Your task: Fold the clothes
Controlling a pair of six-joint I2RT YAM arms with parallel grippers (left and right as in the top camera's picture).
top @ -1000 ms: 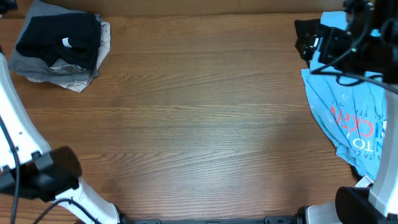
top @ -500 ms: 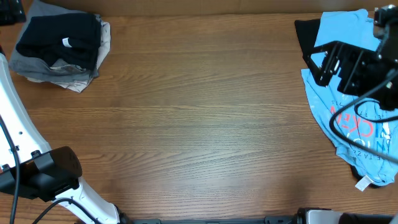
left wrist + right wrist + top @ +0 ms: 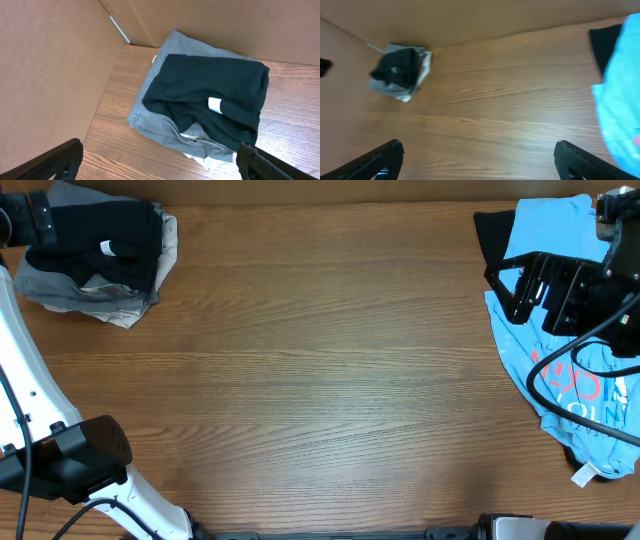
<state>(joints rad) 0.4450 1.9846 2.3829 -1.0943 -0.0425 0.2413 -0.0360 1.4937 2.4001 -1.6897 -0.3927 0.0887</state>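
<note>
Right pincer (image 3: 508, 290), spread and empty, has shifted over the light blue tee (image 3: 565, 365) at the desk's (image 3: 320, 360) right edge. Left pincer (image 3: 38, 220), spread, is now beside the black T-shirt (image 3: 100, 235). Pickup pending.

The overhead view looks straight down on the whole counter (image 3: 320, 370). The left wrist view tilts down close over the black T-shirt (image 3: 210, 95) in the far-left corner. The blurry right wrist view, apparently from farther off, shares it across the counter.
</note>
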